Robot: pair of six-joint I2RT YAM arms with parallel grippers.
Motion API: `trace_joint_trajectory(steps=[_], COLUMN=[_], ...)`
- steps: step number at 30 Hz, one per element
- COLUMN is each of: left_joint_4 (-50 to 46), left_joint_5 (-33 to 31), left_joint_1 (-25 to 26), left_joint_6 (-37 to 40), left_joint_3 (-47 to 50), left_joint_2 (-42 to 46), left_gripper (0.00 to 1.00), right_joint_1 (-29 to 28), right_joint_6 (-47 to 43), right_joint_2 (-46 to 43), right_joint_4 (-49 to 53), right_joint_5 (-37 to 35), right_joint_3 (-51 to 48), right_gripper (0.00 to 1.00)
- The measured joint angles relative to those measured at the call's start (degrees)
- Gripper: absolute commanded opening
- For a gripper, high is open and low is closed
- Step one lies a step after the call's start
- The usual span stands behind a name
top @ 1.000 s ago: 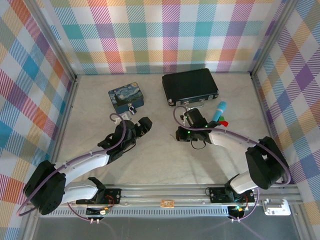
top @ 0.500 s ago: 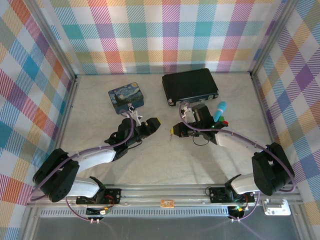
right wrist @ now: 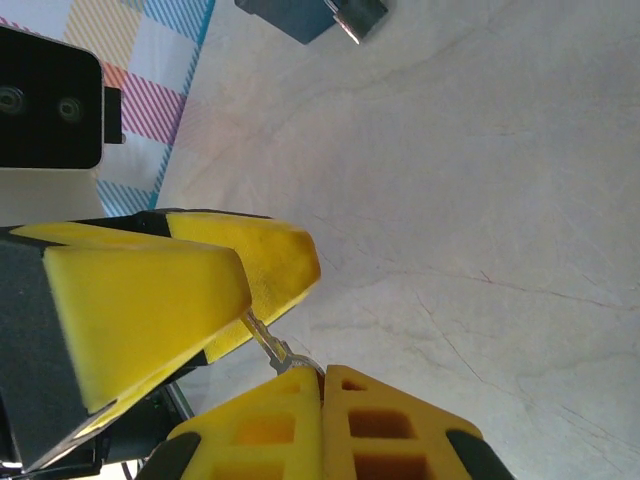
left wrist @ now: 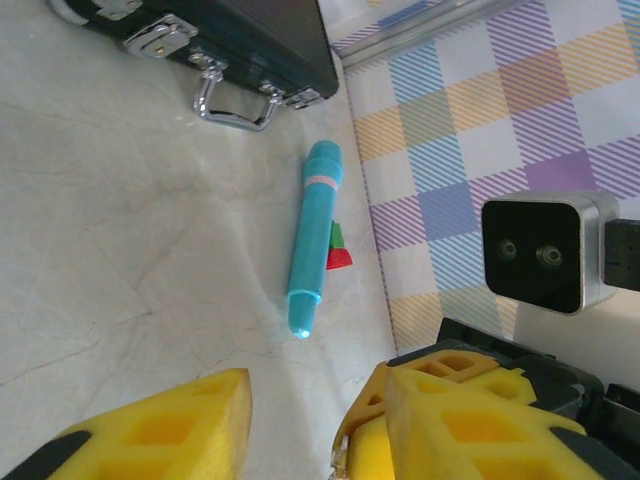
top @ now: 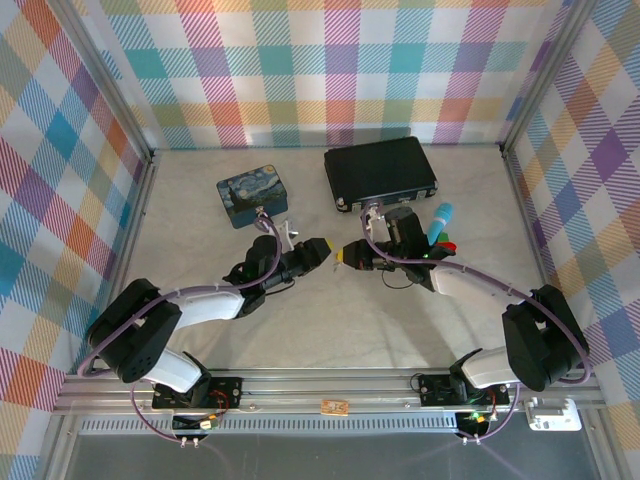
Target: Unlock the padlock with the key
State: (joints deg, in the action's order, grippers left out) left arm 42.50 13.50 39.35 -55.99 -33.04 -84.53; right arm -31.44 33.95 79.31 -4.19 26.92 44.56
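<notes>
The key (right wrist: pixel 272 348) is a thin metal key. My right gripper (right wrist: pixel 322 385) is shut on its head, and the blade sticks out up and to the left. That blade runs in between the yellow fingers (right wrist: pixel 150 290) of my left gripper, which stand apart. From above, my left gripper (top: pixel 322 246) and right gripper (top: pixel 345 256) meet tip to tip at mid-table. A wide gap shows between the fingers of my open left gripper (left wrist: pixel 300 430). The padlock (top: pixel 262 213) hangs at the front of the blue painted tin (top: pixel 252 195) and shows as a silver bit (right wrist: pixel 355 15).
A black briefcase (top: pixel 380 170) lies at the back, its handle facing the arms. A teal marker (top: pixel 440 222) and a small red and green piece (top: pixel 447 243) lie right of my right gripper. Plaid walls close in the table on three sides.
My left gripper has swung right, away from the tin, and my right gripper has turned left with the key. Their tips now meet, with the key blade between the left fingers.
</notes>
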Motion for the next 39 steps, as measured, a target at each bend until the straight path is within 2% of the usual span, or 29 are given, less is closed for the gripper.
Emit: trace_joint_trajectory(steps=[7, 11, 20, 24, 27, 32, 39], left_joint_4=[1.27, 1.18, -2.12, -6.71, -10.73, -15.52, -15.82], left_joint_5=[0.55, 0.39, 0.46, 1.84, 3.74, 7.76, 14.64], left_joint_1=[0.44, 0.42, 0.24, -1.03, -2.32, -3.56, -4.04], left_joint_6=[-0.50, -0.59, 3.56, 7.67, 11.37, 17.42, 20.98], left_joint_3=[-0.61, -0.66, -2.67, -4.63, -6.88, -10.47, -11.17], left_joint_2=[-0.50, -0.61, -0.70, -0.68, -0.50, -0.42, -0.35], left_gripper=[0.00, 0.00, 0.00, 0.00, 0.00, 0.00, 0.00], right_joint_1=[0.04, 0.33, 1.53, 3.87, 6.54, 10.29, 11.67], right_joint_6=[1.49, 1.84, -1.51, -4.07, -5.40, -6.14, -3.76], right_joint_2=[0.42, 0.81, 0.83, 0.61, -0.44, -3.30, -4.90], right_joint_4=[-2.16, -2.64, 1.05, 4.83, 6.45, 5.16, -6.73], right_joint_5=[0.59, 1.07, 1.01, 0.81, 1.44, 5.97, 14.58], right_joint_3=[0.00, 0.00, 0.70, 1.86, 1.90, 1.49, -4.11], right_gripper=[0.00, 0.00, 0.52, 0.71, 0.80, 0.80, 0.72])
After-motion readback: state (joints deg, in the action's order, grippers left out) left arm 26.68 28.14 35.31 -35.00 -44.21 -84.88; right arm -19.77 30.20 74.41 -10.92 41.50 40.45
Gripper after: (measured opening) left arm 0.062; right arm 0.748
